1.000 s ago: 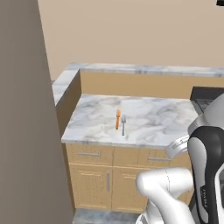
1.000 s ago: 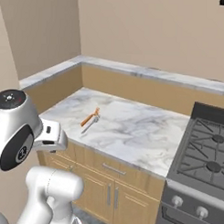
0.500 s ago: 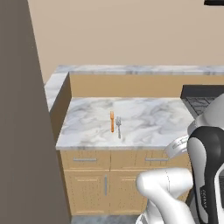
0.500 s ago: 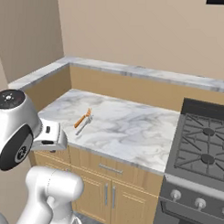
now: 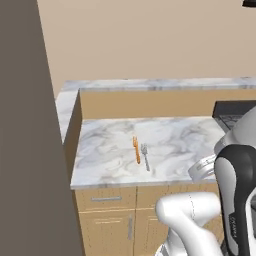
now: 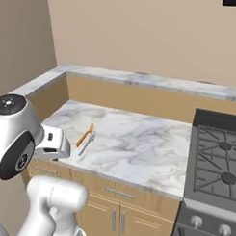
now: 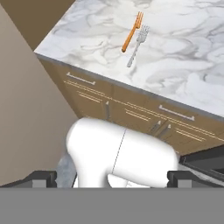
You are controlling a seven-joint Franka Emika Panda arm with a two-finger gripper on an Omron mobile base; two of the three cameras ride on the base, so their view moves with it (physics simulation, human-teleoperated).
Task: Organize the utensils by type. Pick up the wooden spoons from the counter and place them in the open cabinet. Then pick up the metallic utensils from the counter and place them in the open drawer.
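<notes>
Utensils lie side by side on the marbled tabletop (image 5: 180, 145), near its front edge and toward its left end: an orange-brown one (image 5: 136, 149) and, just to its right, a slim silver fork (image 5: 145, 156). In the hand view the same pair sits far up the picture, the orange-brown piece (image 7: 132, 31) and the fork (image 7: 136, 45) almost touching, well apart from the gripper (image 7: 113, 178), whose fingers (image 7: 43, 177) stand spread as wide as they go and hold nothing. The orange-brown piece seems to end in prongs rather than a bowl, so whether it is a wooden spoon is hard to tell. Both long axes run front to back across the tabletop, nearly parallel. Seen from the right base camera, the pair (image 6: 84, 135) lies ahead of the arm, past the cabinet fronts (image 6: 112, 211) with their silver handles. The coming reach, as I judge it, must carry the hand forward and up over the edge, then turn the fingers to close across the narrow handle.
</notes>
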